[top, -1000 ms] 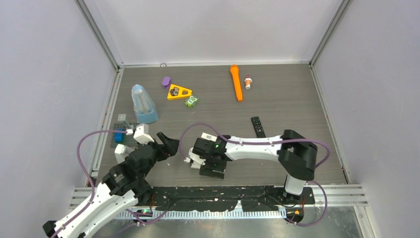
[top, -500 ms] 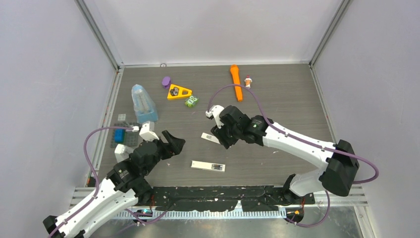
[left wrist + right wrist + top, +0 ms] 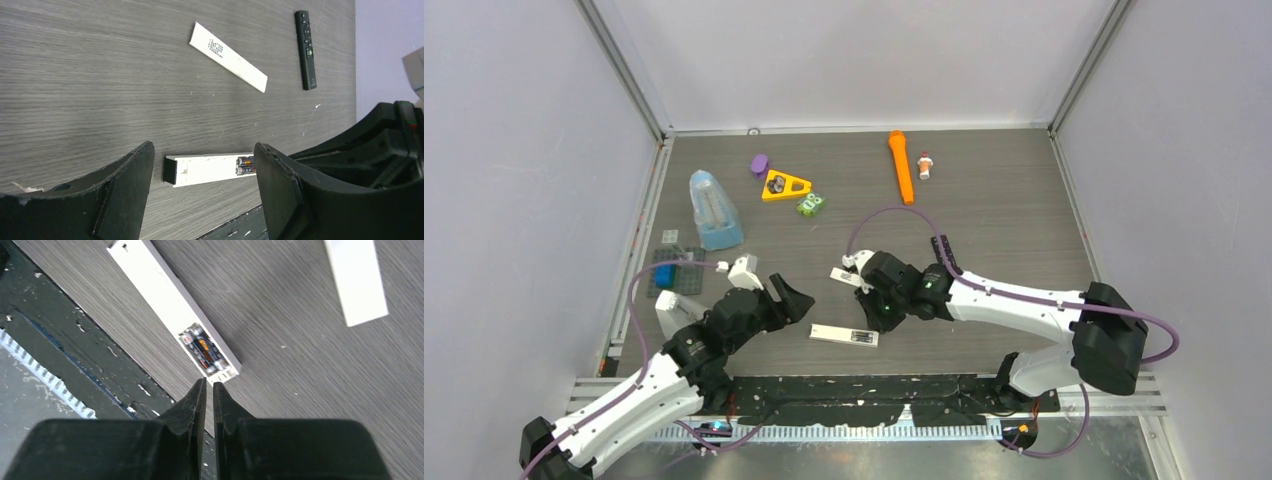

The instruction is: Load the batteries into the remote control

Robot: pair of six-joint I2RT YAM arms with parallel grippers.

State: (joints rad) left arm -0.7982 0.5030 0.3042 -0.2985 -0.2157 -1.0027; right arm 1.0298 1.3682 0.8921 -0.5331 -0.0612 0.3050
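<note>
The remote control (image 3: 844, 335) is a white bar lying back-up near the table's front edge, also shown as remote control (image 3: 205, 170) and remote control (image 3: 165, 300). Two batteries (image 3: 202, 350) sit side by side in the open compartment at its right end; the same batteries (image 3: 246, 164) show in the left wrist view. A loose white cover (image 3: 227, 57) lies just beyond it. My left gripper (image 3: 789, 295) is open, and in its own view the left gripper (image 3: 202, 150) straddles the bar from above without touching. My right gripper (image 3: 210, 385) is shut and empty, tips just off the bar's battery end.
A black remote (image 3: 305, 50) lies behind the right arm. Farther back are an orange flashlight (image 3: 901, 165), a yellow triangle (image 3: 784, 185), a green block (image 3: 810, 204) and a clear blue-based container (image 3: 712, 210). A black strip (image 3: 874, 388) runs along the near edge.
My right gripper left the white bar, swung out to the loose cover, then returned to the bar's battery end while shutting. My left gripper crept forward and right toward the bar.
</note>
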